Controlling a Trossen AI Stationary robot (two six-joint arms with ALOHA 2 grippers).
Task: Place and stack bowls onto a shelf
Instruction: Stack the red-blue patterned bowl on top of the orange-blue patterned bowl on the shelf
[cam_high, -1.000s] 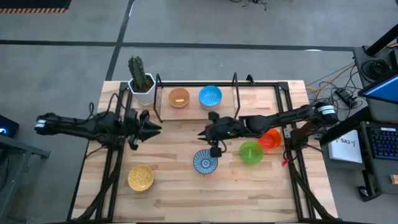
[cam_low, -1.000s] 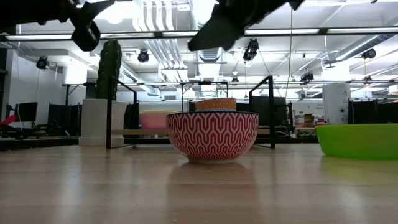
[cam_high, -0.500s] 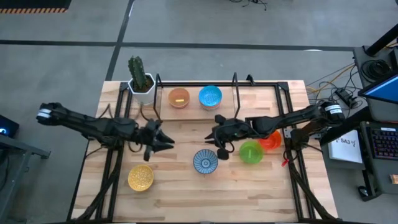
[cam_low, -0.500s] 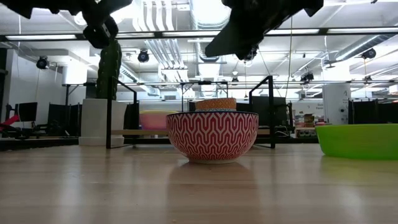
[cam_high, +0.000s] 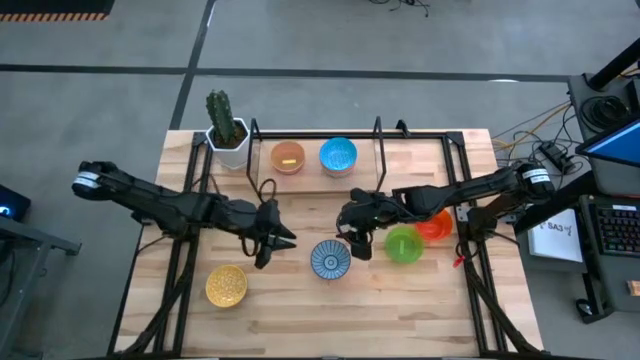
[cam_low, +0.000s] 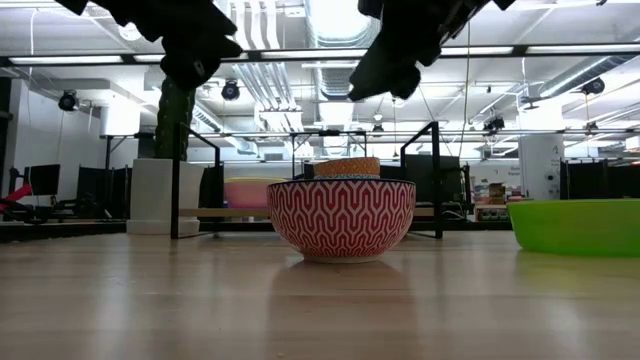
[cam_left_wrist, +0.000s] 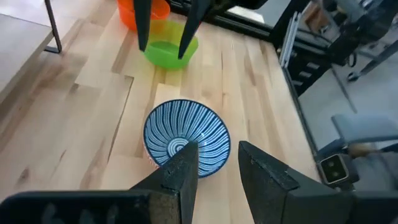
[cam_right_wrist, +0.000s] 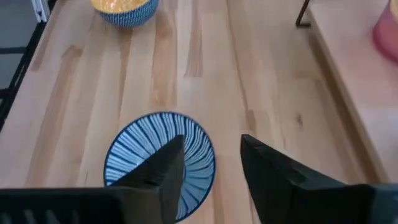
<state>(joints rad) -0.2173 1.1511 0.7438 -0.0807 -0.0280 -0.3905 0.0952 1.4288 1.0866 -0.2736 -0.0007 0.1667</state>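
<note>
Both grippers closer to patterned bowl (cam_high: 330, 260) than a second ago: left gripper (cam_high: 283, 241) has swung toward table centre, right gripper (cam_high: 352, 243) has dropped slightly, still well above rim. Both jaws parted, empty. Bowl round, blue-and-white striped inside, red zigzag outside, on pale plank table (cam_high: 300, 310) near front-centre. Shelf (cam_high: 400, 160), wooden board in black rails, along back edge.

The blue-and-white patterned bowl (cam_high: 330, 260) is sitting hemmed in: left gripper (cam_high: 281, 238) crowding one side, right gripper (cam_high: 347, 222) the other, both with fingers parted. The green bowl (cam_high: 404, 244) and red-orange bowl (cam_high: 436, 224) are blocking the right side. Bare worktop (cam_high: 300, 310) is lying open along the front, except the yellow bowl (cam_high: 226, 286).
</note>
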